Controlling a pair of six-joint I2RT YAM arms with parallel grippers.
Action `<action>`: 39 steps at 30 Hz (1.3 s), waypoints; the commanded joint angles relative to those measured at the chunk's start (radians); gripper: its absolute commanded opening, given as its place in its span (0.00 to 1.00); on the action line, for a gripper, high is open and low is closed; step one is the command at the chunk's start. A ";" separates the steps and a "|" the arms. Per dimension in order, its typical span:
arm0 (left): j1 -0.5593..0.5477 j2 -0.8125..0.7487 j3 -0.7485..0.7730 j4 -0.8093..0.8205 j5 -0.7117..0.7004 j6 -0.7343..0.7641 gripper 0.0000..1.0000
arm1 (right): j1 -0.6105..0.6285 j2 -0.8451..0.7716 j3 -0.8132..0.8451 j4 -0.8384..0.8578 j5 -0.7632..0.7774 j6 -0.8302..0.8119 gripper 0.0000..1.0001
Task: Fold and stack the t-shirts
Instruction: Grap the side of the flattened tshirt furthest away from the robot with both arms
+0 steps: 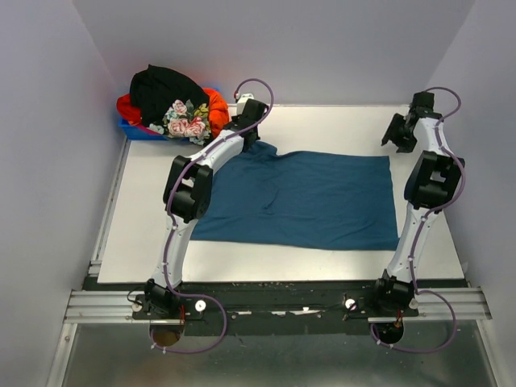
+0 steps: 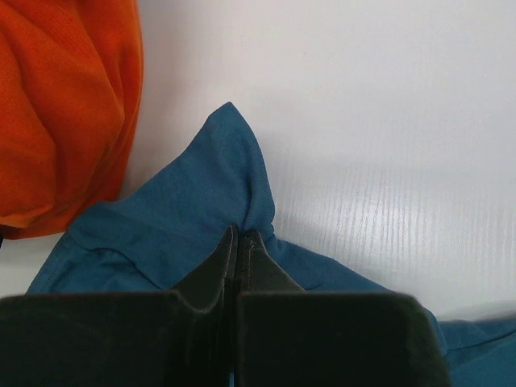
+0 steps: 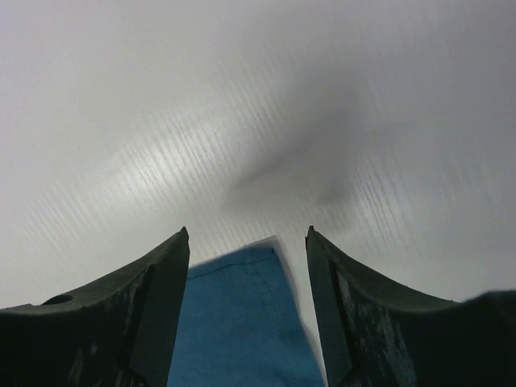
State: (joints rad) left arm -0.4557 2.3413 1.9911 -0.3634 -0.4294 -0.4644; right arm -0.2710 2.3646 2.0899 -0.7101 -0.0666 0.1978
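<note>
- Lying flat at the centre of the table [image 1: 145, 242], the teal shirt [image 1: 298, 201] is spread as a wide rectangle, with light wrinkles across its left half.
- Left gripper [image 1: 251, 133]: positioned at the 11 o'clock corner of the teal shirt. In the left wrist view the left gripper [image 2: 239, 242] has its jaws pressed together on a raised ridge of teal cloth [image 2: 185, 210]. A pointed flap of that cloth stands up just beyond the fingertips, toward 12 o'clock.
- Right gripper [image 1: 397, 135]: positioned just off the 1 o'clock corner of the teal shirt, over bare table. In the right wrist view the right gripper [image 3: 246, 234] has its jaws well apart and grips nothing. The teal corner [image 3: 242, 314] shows in the gap between the two fingers, with the white table surface around it. Contact between fingers and cloth cannot be told.
- Bin [image 1: 141, 129]: blue, located at the 10 o'clock corner of the table, heaped with the remaining shirts.
- Black shirt [image 1: 165, 89]: on top of the heap, toward 12 o'clock.
- Orange shirt [image 1: 129, 106]: showing at both sides of the heap. In the left wrist view the orange shirt [image 2: 64, 105] fills the 10 o'clock area, just beside the teal cloth.
- Floral shirt [image 1: 185, 119]: at the 5 o'clock side of the heap, close to the left gripper.
</note>
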 commanded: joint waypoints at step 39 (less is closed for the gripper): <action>0.008 -0.068 -0.008 0.006 0.018 0.010 0.00 | 0.023 0.058 0.035 -0.160 0.111 0.040 0.43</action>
State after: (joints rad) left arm -0.4515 2.3409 1.9892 -0.3630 -0.4259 -0.4564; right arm -0.2600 2.4283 2.1319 -0.8402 -0.0174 0.2165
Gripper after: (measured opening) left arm 0.026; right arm 0.432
